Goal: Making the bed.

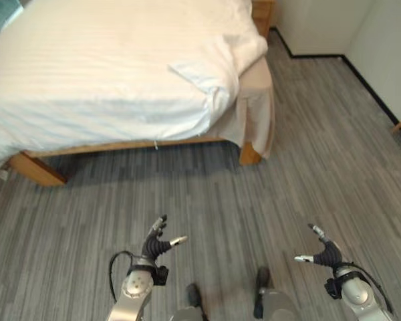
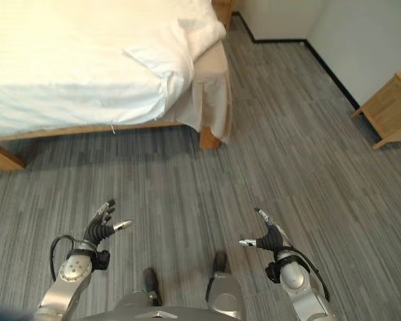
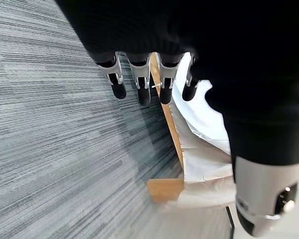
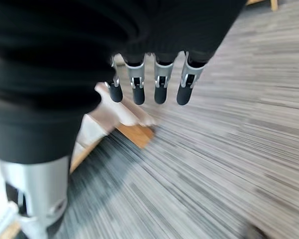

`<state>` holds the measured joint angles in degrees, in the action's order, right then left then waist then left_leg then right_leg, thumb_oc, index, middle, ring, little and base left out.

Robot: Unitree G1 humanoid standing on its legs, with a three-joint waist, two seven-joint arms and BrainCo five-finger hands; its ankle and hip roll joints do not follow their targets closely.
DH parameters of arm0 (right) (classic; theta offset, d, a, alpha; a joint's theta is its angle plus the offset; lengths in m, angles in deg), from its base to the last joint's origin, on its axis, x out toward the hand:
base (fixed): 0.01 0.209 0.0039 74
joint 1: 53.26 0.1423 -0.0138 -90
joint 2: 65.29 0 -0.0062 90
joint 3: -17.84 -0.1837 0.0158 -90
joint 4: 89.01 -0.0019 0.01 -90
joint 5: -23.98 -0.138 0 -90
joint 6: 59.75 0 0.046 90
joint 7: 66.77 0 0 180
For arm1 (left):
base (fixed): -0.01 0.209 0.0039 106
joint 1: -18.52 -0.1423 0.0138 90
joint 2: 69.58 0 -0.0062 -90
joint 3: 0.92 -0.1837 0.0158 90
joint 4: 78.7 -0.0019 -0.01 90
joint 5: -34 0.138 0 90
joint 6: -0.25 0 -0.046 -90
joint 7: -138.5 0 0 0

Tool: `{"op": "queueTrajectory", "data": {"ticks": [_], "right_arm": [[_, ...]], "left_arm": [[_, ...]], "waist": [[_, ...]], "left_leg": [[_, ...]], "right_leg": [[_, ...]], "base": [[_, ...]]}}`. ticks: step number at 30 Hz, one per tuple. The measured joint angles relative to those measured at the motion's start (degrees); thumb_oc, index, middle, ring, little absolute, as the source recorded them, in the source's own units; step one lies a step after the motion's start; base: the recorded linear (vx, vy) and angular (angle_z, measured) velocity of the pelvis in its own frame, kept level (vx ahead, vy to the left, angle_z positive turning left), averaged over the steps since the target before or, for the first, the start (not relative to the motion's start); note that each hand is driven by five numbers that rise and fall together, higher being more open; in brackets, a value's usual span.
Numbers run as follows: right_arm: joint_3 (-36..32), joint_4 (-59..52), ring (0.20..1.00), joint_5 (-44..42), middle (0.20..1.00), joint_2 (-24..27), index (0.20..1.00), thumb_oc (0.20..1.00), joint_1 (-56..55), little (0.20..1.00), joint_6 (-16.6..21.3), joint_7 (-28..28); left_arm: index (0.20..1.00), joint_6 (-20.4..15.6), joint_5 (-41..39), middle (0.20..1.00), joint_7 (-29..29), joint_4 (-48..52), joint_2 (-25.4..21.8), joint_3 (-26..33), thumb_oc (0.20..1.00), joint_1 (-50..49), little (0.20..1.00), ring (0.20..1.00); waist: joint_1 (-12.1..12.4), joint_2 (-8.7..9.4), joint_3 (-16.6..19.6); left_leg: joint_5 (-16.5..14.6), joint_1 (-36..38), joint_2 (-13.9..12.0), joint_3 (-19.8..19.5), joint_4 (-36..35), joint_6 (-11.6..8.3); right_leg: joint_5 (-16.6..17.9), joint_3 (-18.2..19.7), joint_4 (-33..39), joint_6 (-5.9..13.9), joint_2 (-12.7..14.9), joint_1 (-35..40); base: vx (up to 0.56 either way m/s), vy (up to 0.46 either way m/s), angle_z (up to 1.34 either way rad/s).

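A bed (image 1: 33, 167) on a wooden frame stands ahead and to the left. A white duvet (image 1: 100, 73) covers it, with one corner folded back (image 1: 200, 73) near the bed's right side. Below that fold a beige sheet (image 1: 257, 107) hangs over the bed's near right corner post (image 1: 248, 155). My left hand (image 1: 157, 245) is well above the floor, well short of the bed, open and holding nothing. My right hand (image 1: 327, 254) is level with it on the right, open and empty too. The duvet edge (image 3: 204, 119) and a wooden leg (image 3: 164, 189) show past the left hand's fingers (image 3: 142, 82).
Grey wood-patterned floor (image 1: 207, 194) lies between me and the bed. A white wall with dark skirting (image 1: 321, 55) runs along the back right. A wooden bedside table (image 2: 391, 107) stands at the right; another wooden piece (image 1: 262, 13) sits beyond the bed's far corner.
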<state>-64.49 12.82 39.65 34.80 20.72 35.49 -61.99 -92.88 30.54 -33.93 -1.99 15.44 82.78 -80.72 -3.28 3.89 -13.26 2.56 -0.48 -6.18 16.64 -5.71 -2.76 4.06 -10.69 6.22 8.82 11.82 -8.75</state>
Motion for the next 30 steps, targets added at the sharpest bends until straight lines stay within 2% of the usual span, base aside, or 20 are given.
{"op": "queueTrajectory", "data": {"ticks": [1,3,4,6,7,8,9,11,12,14,15,16,19,21,24,25,27,28,29,30], "right_arm": [[-0.10,0.69,1.000,0.07,1.000,0.24,1.000,1.000,-0.47,1.000,-0.05,-0.01],[-0.60,0.72,1.000,0.20,1.000,0.87,1.000,1.000,-0.61,1.000,-0.22,-0.05],[-0.70,0.70,1.000,0.24,1.000,1.17,1.000,1.000,-0.91,1.000,-0.36,0.01],[-0.83,0.78,1.000,0.24,1.000,3.53,1.000,1.000,-0.78,1.000,-0.26,0.03],[-1.26,1.14,1.000,0.24,1.000,4.15,1.000,1.000,-0.86,1.000,-0.31,0.05],[-1.88,3.07,1.000,0.17,1.000,3.34,1.000,1.000,-0.07,1.000,-0.39,0.07],[-2.31,2.22,1.000,0.16,1.000,3.44,1.000,1.000,-0.78,1.000,-0.21,0.30],[-3.16,2.00,1.000,0.16,1.000,3.98,1.000,1.000,-1.39,1.000,-0.07,0.66],[-2.75,1.75,1.000,0.17,1.000,4.21,1.000,1.000,0.43,1.000,-0.91,1.43],[-2.71,1.11,1.000,0.20,1.000,4.29,1.000,1.000,2.57,1.000,-1.21,1.59],[-2.70,-0.75,1.000,0.20,1.000,4.80,1.000,1.000,4.05,1.000,-1.09,1.77],[-2.42,-0.94,1.000,0.19,1.000,4.24,1.000,1.000,3.95,1.000,-1.21,1.76],[-0.60,0.95,1.000,0.39,1.000,4.36,1.000,1.000,2.72,1.000,-1.22,1.73],[0.19,3.01,1.000,1.88,1.000,4.32,1.000,1.000,2.15,1.000,-1.68,1.70],[0.27,1.97,1.000,2.08,1.000,4.35,1.000,1.000,1.60,1.000,-1.68,1.69],[2.10,2.94,1.000,2.49,1.000,3.85,1.000,1.000,1.64,1.000,-1.76,1.68],[3.45,1.89,1.000,2.53,1.000,3.71,1.000,1.000,1.92,1.000,-1.43,1.75],[5.67,0.53,1.000,4.28,1.000,3.15,1.000,1.000,2.54,1.000,-1.49,2.07],[6.28,-0.38,1.000,4.70,1.000,3.09,1.000,1.000,2.41,1.000,-1.42,2.06],[6.33,-1.42,1.000,4.75,1.000,2.76,1.000,1.000,1.97,1.000,-1.10,2.09]], "left_arm": [[1.000,0.00,0.39,1.000,-0.05,-0.48,0.34,-0.12,1.000,0.11,1.000,1.000],[1.000,0.12,1.71,1.000,-0.03,-1.19,1.59,-0.12,1.000,-0.56,1.000,1.000],[1.000,0.15,2.07,1.000,-0.08,-1.23,2.21,-0.25,1.000,-1.07,1.000,1.000],[1.000,0.06,2.03,1.000,-0.08,-1.00,4.11,-0.25,1.000,-3.07,1.000,1.000],[1.000,-0.01,2.02,1.000,-0.07,-1.22,4.32,-0.26,1.000,-3.31,1.000,1.000],[1.000,-0.09,1.70,1.000,0.13,-0.78,3.93,0.26,1.000,-1.24,1.000,1.000],[1.000,-0.23,1.32,1.000,0.48,-0.29,3.33,0.07,1.000,-0.51,1.000,1.000],[1.000,0.33,1.24,1.000,0.77,-1.76,3.04,-1.82,1.000,0.64,1.000,1.000],[1.000,0.48,1.24,1.000,0.71,-0.93,3.35,-2.42,1.000,-0.09,1.000,1.000],[1.000,0.50,1.20,1.000,0.97,-0.03,4.20,-2.23,1.000,-0.19,1.000,1.000],[1.000,0.51,1.02,1.000,1.13,0.73,5.08,-2.16,1.000,-0.35,1.000,1.000],[1.000,0.51,-0.47,1.000,1.18,0.75,5.16,-1.87,1.000,0.02,1.000,1.000],[1.000,0.49,-0.60,1.000,1.44,-0.14,5.78,-0.58,1.000,-0.05,1.000,1.000],[1.000,0.77,-0.61,1.000,2.37,-1.40,7.26,0.03,1.000,-0.09,1.000,1.000],[1.000,0.81,-0.76,1.000,2.66,-0.11,7.23,0.02,1.000,-1.70,1.000,1.000],[1.000,1.05,-0.86,1.000,3.68,-0.15,7.22,0.69,1.000,-2.71,1.000,1.000],[1.000,1.12,-0.84,1.000,3.93,1.27,5.89,0.40,1.000,-1.80,1.000,1.000],[1.000,1.20,-0.91,1.000,4.98,2.69,3.55,-0.06,1.000,3.14,1.000,1.000],[1.000,1.19,-0.99,1.000,5.49,2.72,2.92,0.00,1.000,4.77,1.000,1.000],[1.000,0.94,-1.00,1.000,5.85,2.55,2.57,-0.02,1.000,5.88,1.000,1.000]], "waist": [[-0.16,-0.87,-0.13],[-1.23,-2.73,-0.73],[-1.36,-2.55,-0.72],[-1.33,-4.16,0.22],[-1.48,-4.74,0.67],[-0.33,-2.92,0.32],[0.94,-1.57,0.28],[2.51,-0.94,-0.44],[3.07,0.58,-1.45],[3.76,1.93,-2.38],[4.75,0.34,-2.88],[4.59,-1.51,-3.11],[4.84,-3.72,-1.99],[5.02,-4.69,-1.63],[5.15,-4.02,-1.39],[5.76,-0.14,-0.18],[5.75,1.25,1.28],[4.74,1.63,0.99],[4.57,1.33,0.79],[4.44,1.72,1.07]], "left_leg": [[-1.03,-0.29,-2.20,-0.27,-0.01,-1.62],[-1.85,0.86,-5.03,-1.03,0.09,-2.96],[-1.78,2.89,-5.15,-1.30,0.39,-3.37],[0.11,6.58,-6.11,-1.82,3.45,-2.91],[-1.19,6.03,-7.39,-1.43,5.52,-4.69],[-1.79,-3.14,-9.97,-5.77,23.03,-5.68],[-0.04,-7.97,-10.48,-7.35,31.77,-5.68],[7.29,-14.28,-11.82,-12.46,43.48,-6.23],[2.54,-17.24,-7.54,-14.47,46.40,-8.75],[-1.30,-17.82,-1.32,-14.10,42.05,-8.27],[-1.87,-17.46,1.62,-10.79,32.11,-7.39],[-0.42,-15.68,2.49,-6.39,19.47,-5.31],[2.71,-12.56,2.75,-2.41,-0.25,-1.72],[2.88,-14.94,1.17,0.08,-0.22,-1.59],[3.77,-13.91,2.14,-0.60,0.16,-0.23],[6.55,-10.67,4.43,-0.56,0.35,2.73],[7.79,-9.19,5.05,0.51,0.40,7.12],[4.92,-5.86,4.31,0.60,0.37,7.77],[3.55,-3.71,4.00,0.54,0.38,7.72],[2.95,-1.57,4.41,1.27,0.38,7.11]], "right_leg": [[3.22,-2.19,-0.03,0.45,-1.79,0.17],[3.75,-3.83,0.01,-0.15,-4.35,2.10],[4.40,-4.82,0.02,-1.89,-4.47,3.46],[2.48,-4.81,-0.02,-3.88,-7.28,5.93],[1.85,-4.70,0.00,-4.73,-8.24,5.99],[-0.07,-5.93,-1.47,-8.20,-8.71,6.03],[0.47,-6.36,-1.94,-10.50,-8.27,5.89],[-1.03,-6.16,-2.09,-12.04,-9.84,7.28],[-1.15,-4.83,-1.33,-12.03,-9.24,8.96],[-1.00,-2.68,-0.69,-11.24,-8.08,9.11],[-1.21,-1.33,-0.17,-11.09,-9.11,9.57],[-3.80,-1.70,-0.13,-11.15,-10.60,12.18],[-7.12,-1.57,-0.15,-10.29,-12.57,15.76],[-10.21,-1.65,-0.17,-10.12,-13.65,18.88],[-12.59,-0.05,-0.47,-7.93,-12.63,23.04],[-14.44,1.61,-0.52,-5.93,-9.48,26.01],[-14.46,1.91,-6.48,-4.50,-7.66,24.23],[-11.94,2.06,-27.40,-0.67,-6.80,15.65],[-9.66,1.71,-37.65,2.13,-5.19,11.50],[-9.51,1.43,-45.17,2.62,-3.40,8.72]], "base": [[0.35,-0.297,0.32],[0.31,-0.254,0.34],[0.32,-0.326,0.09],[0.25,-0.425,-0.16],[0.31,-0.608,0.00],[0.23,-0.447,-0.06],[0.23,-0.323,-0.13],[0.28,-0.103,-0.16],[0.31,-0.053,-0.21],[0.33,-0.029,-0.56],[0.63,0.031,-0.61],[0.66,0.067,-0.47],[0.57,0.064,-0.02],[0.47,0.042,0.05],[0.67,0.099,-0.27],[0.46,0.088,-0.71],[0.39,0.122,-0.60],[0.49,0.194,-0.29],[0.52,0.193,-0.13],[0.52,0.125,-0.02]]}}
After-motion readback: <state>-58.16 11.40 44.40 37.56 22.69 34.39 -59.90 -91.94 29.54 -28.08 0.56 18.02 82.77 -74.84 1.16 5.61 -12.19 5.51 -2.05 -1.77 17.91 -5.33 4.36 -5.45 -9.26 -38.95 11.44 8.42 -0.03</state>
